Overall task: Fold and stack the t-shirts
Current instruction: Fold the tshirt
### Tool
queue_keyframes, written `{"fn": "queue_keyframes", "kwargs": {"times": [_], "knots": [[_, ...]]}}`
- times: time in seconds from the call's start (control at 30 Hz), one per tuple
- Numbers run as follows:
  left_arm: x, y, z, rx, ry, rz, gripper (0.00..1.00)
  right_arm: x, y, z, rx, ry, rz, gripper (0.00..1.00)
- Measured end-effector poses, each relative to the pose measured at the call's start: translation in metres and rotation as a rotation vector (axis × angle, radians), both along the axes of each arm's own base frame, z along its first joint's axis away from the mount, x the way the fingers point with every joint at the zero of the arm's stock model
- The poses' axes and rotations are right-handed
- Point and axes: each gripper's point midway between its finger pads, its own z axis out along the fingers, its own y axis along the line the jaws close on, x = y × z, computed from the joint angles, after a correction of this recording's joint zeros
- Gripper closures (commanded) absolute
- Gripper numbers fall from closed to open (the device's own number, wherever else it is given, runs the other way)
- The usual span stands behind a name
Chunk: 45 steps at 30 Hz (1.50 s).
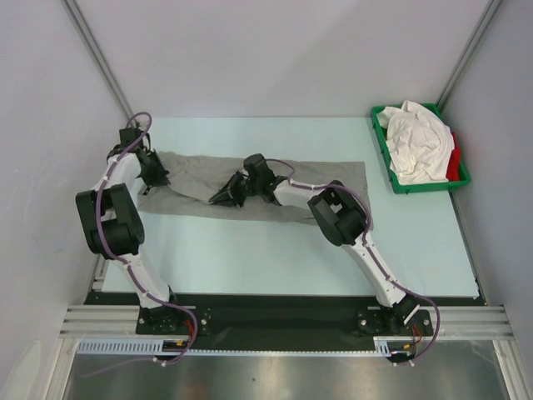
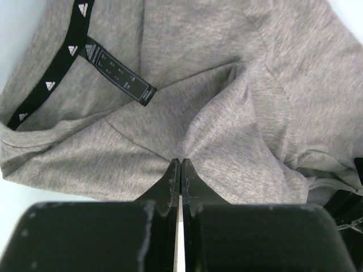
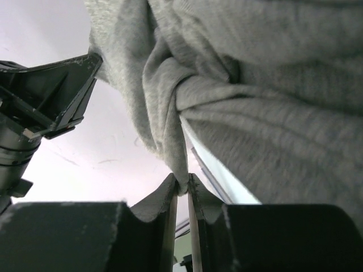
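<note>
Grey t-shirt [image 1: 325, 179] lies stretched sideways across the table [image 1: 250, 250], rumpled through the middle. Left pincer [image 2: 180, 165] is pressed together at the collar end, near the dark neck label [image 2: 116, 73], with creases running into its tips as it nips the cloth. Right pincer [image 3: 181, 182] is pinching a bunched fold mid-shirt, tips barely apart. White t-shirts [image 1: 416, 137] and a red t-shirt [image 1: 452, 162] are heaped in the green tray [image 1: 425, 187] at the far right corner.

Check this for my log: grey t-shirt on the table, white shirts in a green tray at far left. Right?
No: the green tray sits at far right, per the top external view. The grey t-shirt and white shirts are as stated.
</note>
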Motion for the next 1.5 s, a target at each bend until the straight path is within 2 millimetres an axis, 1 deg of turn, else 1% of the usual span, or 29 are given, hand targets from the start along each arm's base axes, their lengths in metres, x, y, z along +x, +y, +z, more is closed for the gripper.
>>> {"fn": "queue_keyframes", "kwargs": {"times": [0.2,0.33,0.4,0.43,0.47,0.5,0.57,0.6,0.67,0.73,0.77,0.83,0.87,0.93,1.0,1.03,1.1,1.13,1.17,1.23,1.27,1.37,1.47,1.5], "knots": [[0.006,0.002,0.006,0.006,-0.021,0.001,0.98,-0.005,-0.004,0.012,0.040,0.022,-0.003,0.82],[0.006,0.004,0.006,0.016,-0.018,0.006,0.98,-0.006,-0.003,0.013,0.045,0.027,0.003,0.72],[0.006,0.006,0.003,0.025,-0.009,0.012,0.93,-0.009,-0.004,0.011,0.034,0.028,0.017,0.71],[0.005,0.008,0.001,0.032,-0.002,0.017,0.87,-0.010,-0.005,0.010,0.026,0.029,0.024,0.71],[0.005,0.010,-0.002,0.042,0.008,0.023,0.68,-0.012,-0.006,0.008,0.020,0.029,0.032,0.71],[0.003,0.012,-0.005,0.053,0.022,0.021,0.61,-0.012,-0.007,0.007,0.013,0.025,0.037,0.71],[-0.001,0.016,-0.010,0.070,0.047,0.035,0.50,-0.011,-0.011,0.005,-0.004,0.016,0.049,0.71],[-0.004,0.018,-0.011,0.078,0.058,0.041,0.48,-0.011,-0.012,0.005,-0.016,0.007,0.060,0.71],[-0.005,0.019,-0.009,0.079,0.060,0.047,0.50,-0.007,-0.016,0.008,-0.036,-0.023,0.079,0.70],[-0.003,0.016,-0.003,0.073,0.043,0.048,0.57,0.001,-0.021,0.015,-0.046,-0.068,0.095,0.69],[-0.001,0.013,0.001,0.060,0.025,0.047,0.62,0.006,-0.024,0.020,-0.045,-0.098,0.102,0.69],[0.008,0.005,0.012,0.024,-0.029,0.040,0.67,0.016,-0.028,0.030,-0.040,-0.152,0.110,0.69],[0.013,-0.001,0.017,-0.003,-0.058,0.027,0.71,0.021,-0.029,0.036,-0.034,-0.174,0.110,0.70],[0.023,-0.015,0.022,-0.053,-0.099,0.007,0.72,0.030,-0.031,0.046,-0.021,-0.211,0.106,0.74],[0.031,-0.033,0.018,-0.109,-0.114,-0.022,0.74,0.041,-0.023,0.061,0.010,-0.262,0.106,0.75],[0.034,-0.040,0.012,-0.132,-0.111,-0.031,0.74,0.046,-0.016,0.069,0.029,-0.295,0.109,0.78],[0.039,-0.050,-0.006,-0.171,-0.088,-0.042,0.75,0.050,-0.002,0.077,0.061,-0.346,0.116,0.83],[0.040,-0.054,-0.020,-0.186,-0.065,-0.043,0.75,0.049,0.006,0.078,0.076,-0.365,0.120,0.86],[0.039,-0.057,-0.033,-0.201,-0.039,-0.042,0.75,0.046,0.013,0.075,0.084,-0.368,0.123,0.86],[0.037,-0.059,-0.053,-0.219,0.004,-0.033,0.75,0.036,0.024,0.059,0.076,-0.344,0.131,0.87],[0.039,-0.060,-0.054,-0.241,0.006,-0.030,0.75,0.032,0.028,0.049,0.065,-0.333,0.136,0.87],[0.051,-0.050,-0.051,-0.229,-0.027,-0.008,0.75,0.023,0.036,0.010,0.011,-0.291,0.138,0.88],[0.057,-0.047,-0.053,-0.238,-0.035,0.005,0.74,0.020,0.034,-0.030,-0.061,-0.242,0.121,0.88],[0.057,-0.047,-0.053,-0.240,-0.037,0.008,0.74,0.021,0.030,-0.038,-0.076,-0.223,0.115,0.88]]}}
